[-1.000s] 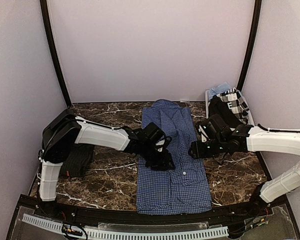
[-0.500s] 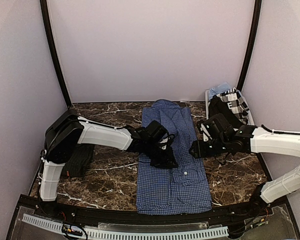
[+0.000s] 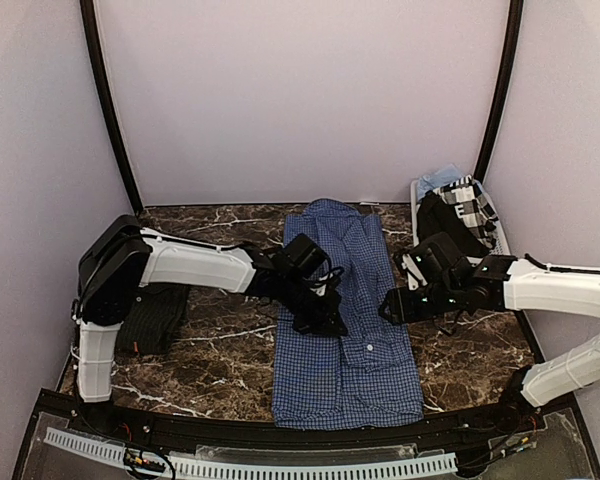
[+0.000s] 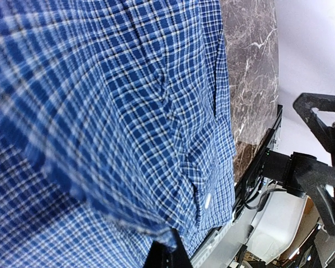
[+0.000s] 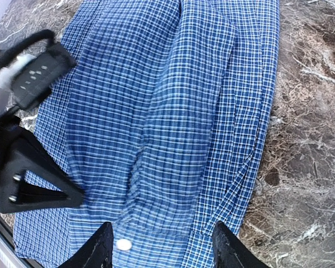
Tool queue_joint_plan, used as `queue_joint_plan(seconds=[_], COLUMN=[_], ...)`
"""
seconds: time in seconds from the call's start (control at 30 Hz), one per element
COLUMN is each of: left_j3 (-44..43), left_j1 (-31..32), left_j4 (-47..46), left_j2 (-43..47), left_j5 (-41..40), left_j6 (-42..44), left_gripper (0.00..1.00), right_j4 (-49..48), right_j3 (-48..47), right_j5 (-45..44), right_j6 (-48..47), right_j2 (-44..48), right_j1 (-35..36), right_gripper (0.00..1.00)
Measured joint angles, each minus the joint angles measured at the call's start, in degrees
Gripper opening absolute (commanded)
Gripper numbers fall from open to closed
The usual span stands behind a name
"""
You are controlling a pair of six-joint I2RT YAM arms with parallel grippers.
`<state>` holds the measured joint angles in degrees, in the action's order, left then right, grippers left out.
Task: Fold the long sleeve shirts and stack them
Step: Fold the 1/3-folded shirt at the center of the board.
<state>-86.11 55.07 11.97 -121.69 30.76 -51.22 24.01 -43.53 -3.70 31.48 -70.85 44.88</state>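
The blue checked shirt lies along the middle of the table, folded into a long strip, collar at the far end. It fills the left wrist view and the right wrist view. My left gripper rests on the shirt's left-middle, shut on a raised fold of its cloth. My right gripper hangs over the shirt's right edge, open and empty, with a white cuff button between its fingers. The near-black shirt lies folded at the left.
A white basket holding several clothes stands at the back right corner. The marble table shows on both sides of the blue shirt. The black frame rail runs along the near edge. Curved black poles stand at the back corners.
My left gripper shifted slightly right and then back left over the shirt, holding the cloth. My right gripper stayed at the shirt's right edge.
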Motion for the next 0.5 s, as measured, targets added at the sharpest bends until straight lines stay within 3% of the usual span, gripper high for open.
queue_joint_plan(seconds=[0.3,0.5], left_j3=[11.7,17.0], left_j1=[-5.2,-6.4], left_j4=[3.3,4.6], left_j2=[12.3,13.1], left_j5=[3.6,5.2], left_j6=[2.2,4.2], left_gripper=[0.00,0.00], right_j4=[0.2,0.1], right_j3=[-0.3,-0.9], right_j5=[1.3,1.6], right_j6=[-0.9,-0.8], right_j2=[-2.2,-4.7], right_j1=[0.7,2.6], right_gripper=[0.57,0.57])
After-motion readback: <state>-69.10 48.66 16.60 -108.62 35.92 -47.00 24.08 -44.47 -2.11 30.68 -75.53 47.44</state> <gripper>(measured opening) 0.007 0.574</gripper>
